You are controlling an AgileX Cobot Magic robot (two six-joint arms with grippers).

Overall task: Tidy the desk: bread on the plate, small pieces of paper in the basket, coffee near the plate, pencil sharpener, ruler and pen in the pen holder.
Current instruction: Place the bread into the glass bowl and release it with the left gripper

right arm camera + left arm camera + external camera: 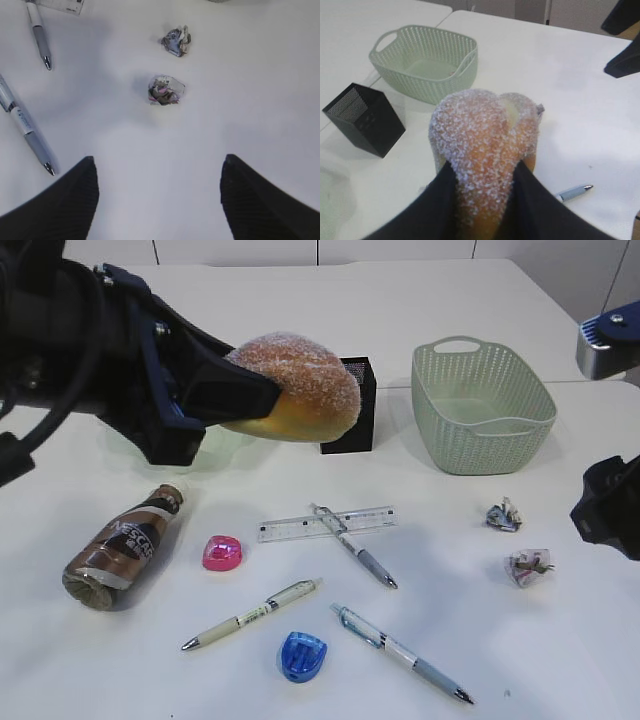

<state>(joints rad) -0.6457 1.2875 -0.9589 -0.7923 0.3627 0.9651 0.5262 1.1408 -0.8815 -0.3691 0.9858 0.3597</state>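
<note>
Gripping the bread (pixel 295 385) tightly enough to dent its sugared crust, the left pincer (pixel 262 392) is holding it in the air above the table (pixel 480 300), in front of the black pen holder (pixel 355 405). A plate is partly showing at the lower left of the left wrist view, so the bread must travel left and down. Further right, the right pincer (pixel 157 200) is hanging wide open and empty, with two paper scraps (pixel 166 90) lying just ahead of it, making that arm nearer the basket (pixel 482 405).

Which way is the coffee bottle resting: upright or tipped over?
Tipped over: the coffee bottle lies on its side on the table.
</note>
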